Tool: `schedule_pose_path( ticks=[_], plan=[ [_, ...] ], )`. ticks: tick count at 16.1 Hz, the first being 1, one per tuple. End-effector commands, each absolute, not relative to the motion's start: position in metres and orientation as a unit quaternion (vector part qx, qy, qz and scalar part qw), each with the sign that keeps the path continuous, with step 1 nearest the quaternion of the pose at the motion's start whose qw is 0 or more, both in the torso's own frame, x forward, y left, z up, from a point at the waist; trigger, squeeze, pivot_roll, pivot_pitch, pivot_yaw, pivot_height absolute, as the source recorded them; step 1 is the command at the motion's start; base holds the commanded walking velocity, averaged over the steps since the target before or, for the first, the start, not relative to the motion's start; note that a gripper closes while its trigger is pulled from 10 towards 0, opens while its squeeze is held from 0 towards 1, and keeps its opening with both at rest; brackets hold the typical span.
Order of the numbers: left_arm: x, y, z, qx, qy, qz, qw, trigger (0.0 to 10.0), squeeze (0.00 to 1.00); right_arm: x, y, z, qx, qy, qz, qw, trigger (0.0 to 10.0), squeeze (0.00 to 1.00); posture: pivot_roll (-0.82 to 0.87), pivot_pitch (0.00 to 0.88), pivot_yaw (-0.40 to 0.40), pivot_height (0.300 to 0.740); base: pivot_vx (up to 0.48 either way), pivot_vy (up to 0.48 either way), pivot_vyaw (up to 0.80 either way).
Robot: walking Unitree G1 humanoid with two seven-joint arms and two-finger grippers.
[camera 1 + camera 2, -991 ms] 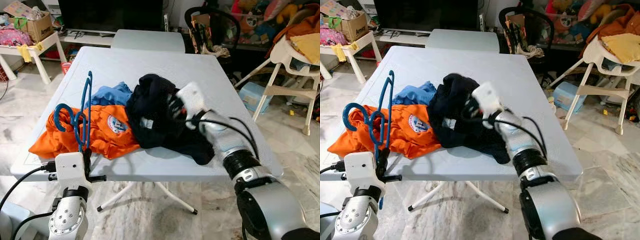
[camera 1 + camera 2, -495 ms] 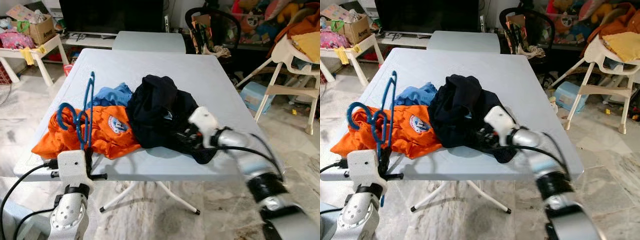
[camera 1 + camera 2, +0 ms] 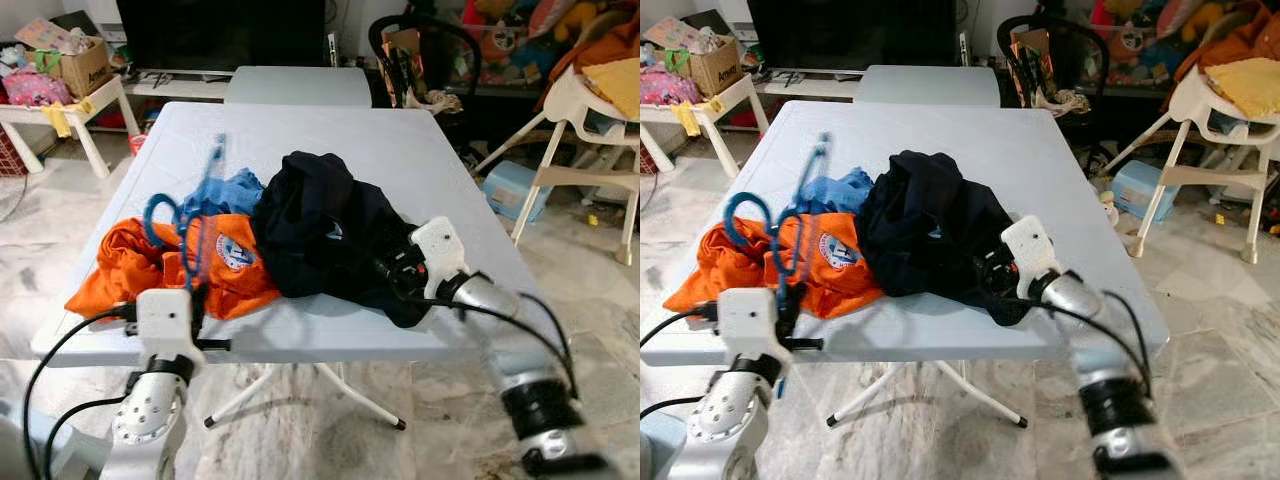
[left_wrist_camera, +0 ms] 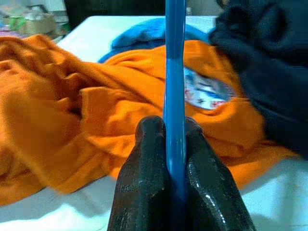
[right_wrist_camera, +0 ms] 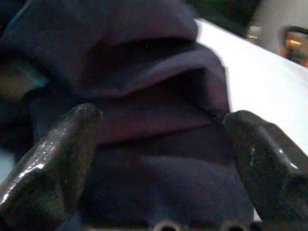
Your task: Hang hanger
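A blue plastic hanger (image 3: pixel 192 225) stands upright over the table's front left, blurred at its top. My left gripper (image 4: pixel 174 159) is shut on the hanger's thin bar (image 4: pixel 174 77), at the table's front edge. A dark navy garment (image 3: pixel 325 230) lies heaped in the middle of the white table (image 3: pixel 330 140). My right gripper (image 5: pixel 159 159) is open, its fingers (image 5: pixel 53 154) spread on either side of the navy cloth at the heap's near right end (image 3: pixel 400 285). An orange shirt (image 3: pixel 140 265) with a round badge lies under the hanger, and a light blue garment (image 3: pixel 235 190) behind it.
A grey tabletop (image 3: pixel 297 85) stands at the table's far side. A white side table (image 3: pixel 50 100) with boxes is at the far left. A black chair (image 3: pixel 420 50) and a white high chair (image 3: pixel 590 110) stand to the right. The floor is pale marble.
The hanger and my left gripper have shifted right and the hanger's top tilts further to the right. My right gripper has drawn back to the near right end of the navy heap.
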State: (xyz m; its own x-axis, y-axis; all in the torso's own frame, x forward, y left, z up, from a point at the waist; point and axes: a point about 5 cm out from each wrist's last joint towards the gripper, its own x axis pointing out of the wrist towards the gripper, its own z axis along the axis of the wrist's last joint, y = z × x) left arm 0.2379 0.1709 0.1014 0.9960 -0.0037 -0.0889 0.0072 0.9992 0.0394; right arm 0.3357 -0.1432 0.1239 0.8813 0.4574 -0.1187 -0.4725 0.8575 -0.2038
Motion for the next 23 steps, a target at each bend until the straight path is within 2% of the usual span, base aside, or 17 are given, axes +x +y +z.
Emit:
schedule_pose_path(
  ticks=[1, 7, 15, 23],
  plan=[
    [0.24, 0.17, 0.096, 0.014, 0.056, -0.016, 0.998, 10.0, 0.0, 0.334, -0.143, 0.128, -0.093, 0.019, 0.199, 0.975, 10.0, 1.0, 0.0, 0.0, 0.012, 0.74, 0.0, 0.0, 0.0],
    [0.246, 0.17, 0.091, 0.02, 0.073, -0.006, 0.997, 10.0, 0.0, 0.308, -0.112, 0.117, -0.011, 0.018, 0.155, 0.988, 10.0, 1.0, -0.02, 0.0, 0.017, 0.74, 0.0, 0.0, 0.0],
    [0.248, 0.169, 0.087, 0.011, 0.078, 0.003, 0.997, 10.0, 0.0, 0.311, -0.115, 0.122, -0.002, 0.029, 0.149, 0.988, 10.0, 0.99, -0.03, 0.0, 0.005, 0.74, 0.0, 0.0, 0.0],
    [0.256, 0.168, 0.102, 0.019, 0.052, 0.002, 0.998, 10.0, 0.0, 0.314, -0.116, 0.133, -0.002, 0.008, 0.142, 0.99, 10.0, 1.0, -0.03, 0.0, 0.006, 0.74, 0.0, 0.18, 0.0]
  ],
)
